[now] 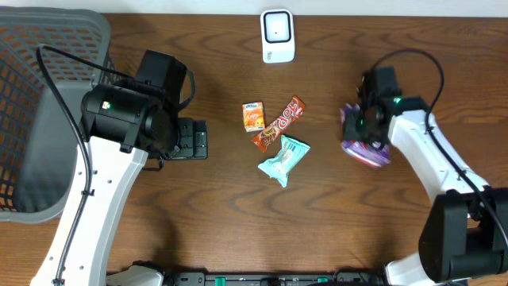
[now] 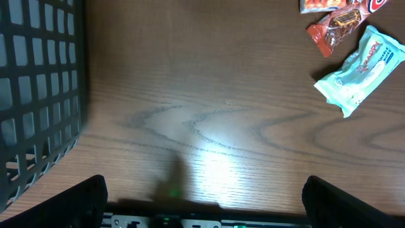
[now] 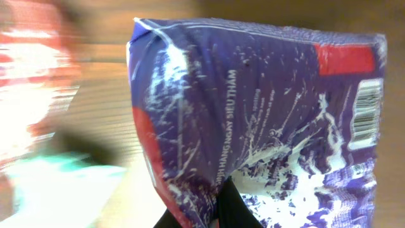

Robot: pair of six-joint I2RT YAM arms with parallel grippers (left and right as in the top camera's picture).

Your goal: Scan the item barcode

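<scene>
My right gripper (image 1: 359,121) is shut on a purple snack packet (image 1: 367,148) at the right side of the table. The right wrist view is filled by that packet (image 3: 266,114), pinched at its lower edge between my dark fingers (image 3: 233,206), with a barcode (image 3: 366,114) on its right side. A white scanner (image 1: 278,36) stands at the back centre. My left gripper (image 1: 193,139) is open over bare wood, and its fingertips (image 2: 82,196) stand far apart with nothing between them.
An orange packet (image 1: 253,116), a red-brown candy bar (image 1: 279,125) and a teal packet (image 1: 283,159) lie mid-table; the bar (image 2: 335,28) and teal packet (image 2: 361,66) also show in the left wrist view. A dark mesh basket (image 1: 40,87) sits at the far left.
</scene>
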